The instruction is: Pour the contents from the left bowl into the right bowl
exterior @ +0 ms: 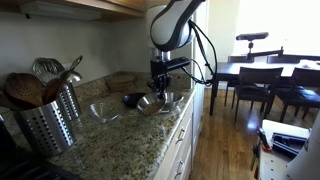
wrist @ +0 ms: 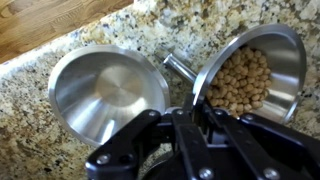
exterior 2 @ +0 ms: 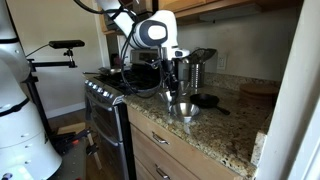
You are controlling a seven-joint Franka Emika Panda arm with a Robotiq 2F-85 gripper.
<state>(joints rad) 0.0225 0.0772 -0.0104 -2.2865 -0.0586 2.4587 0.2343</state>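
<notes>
Holding tilted right bowl (wrist: 278,38) by its rim, claw (wrist: 197,108) clamped; contents (wrist: 243,80) unpoured; left bowl (wrist: 100,90) alongside, empty.

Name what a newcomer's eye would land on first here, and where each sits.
First, the tilted steel bowl of tan-brown pieces, held at its rim by the jaws, right of the wrist view. Beside it on the speckled granite counter sits an empty steel bowl. In an exterior view, a utensil-crammed steel holder stands at the counter's near end.
</notes>
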